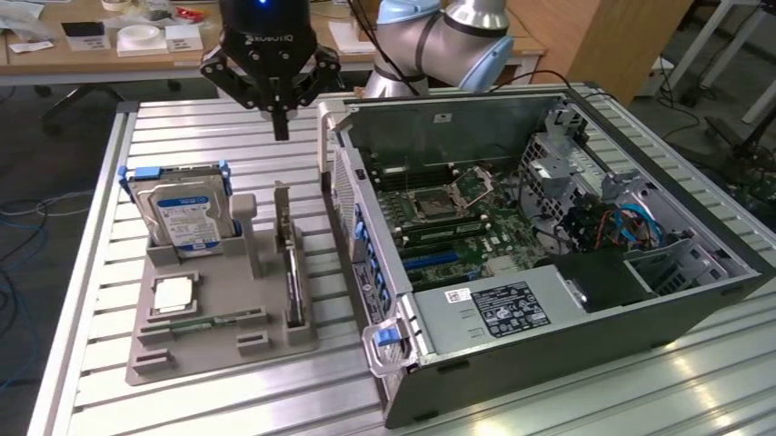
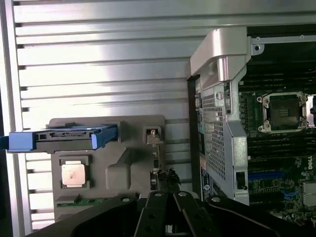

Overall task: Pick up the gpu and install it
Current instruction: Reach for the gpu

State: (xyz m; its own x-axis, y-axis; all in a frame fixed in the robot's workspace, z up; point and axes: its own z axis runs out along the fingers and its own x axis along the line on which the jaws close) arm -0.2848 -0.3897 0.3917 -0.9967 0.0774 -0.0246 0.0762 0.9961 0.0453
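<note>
Gripper (image 1: 282, 127) fingers pinched together, holding nothing, hanging above the slatted table (image 1: 182, 136) near the open computer case (image 1: 679, 300). The gpu (image 1: 290, 263) stands on edge in a slot of the gray holder tray (image 1: 194, 350), not yet picked up, well apart from the gripper. Hard drive (image 1: 184, 216) is upright in the same tray, toward the exterior view's left of the gpu.
</note>
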